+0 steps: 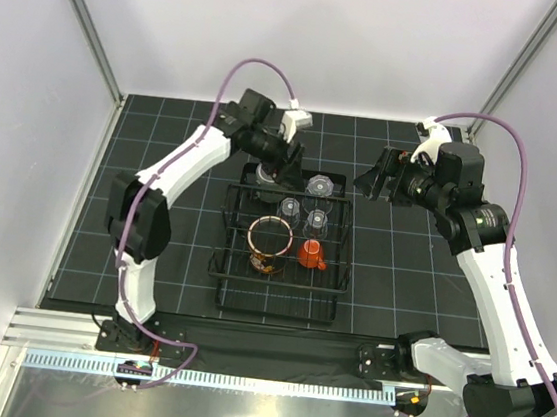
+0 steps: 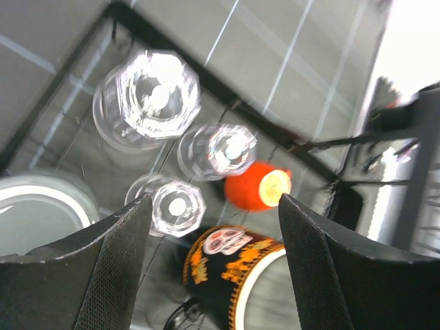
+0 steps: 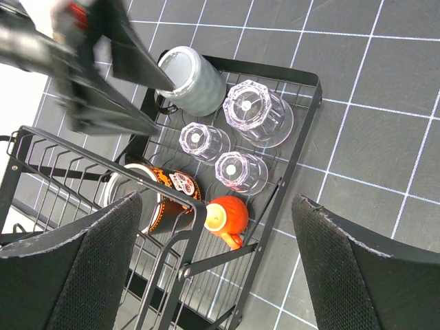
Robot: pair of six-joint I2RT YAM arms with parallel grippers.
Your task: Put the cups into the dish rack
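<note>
At the far left corner of the dish rack (image 1: 223, 234), the left fingers (image 2: 214, 201) are held spread wide above the cups, with nothing between them. The grey-green cup (image 2: 38, 216) is seen just outside the finger at the left of the wrist view, in that same far left corner of the rack. The large mug (image 1: 270, 243) is stood mouth up in the near left part of the rack, its white inside showing. Three clear cups (image 3: 254, 113) are set close together in the far middle, the biggest one farthest from the arms. The small orange cup (image 1: 311, 253) is placed just right of the mug, near the smaller clear cups. All six cups are inside the rack, which rests on the gridded black desk (image 1: 412, 274). To the right of the rack, the right fingers (image 1: 375, 179) are held well apart over the desk, and nothing is gripped by them.
</note>
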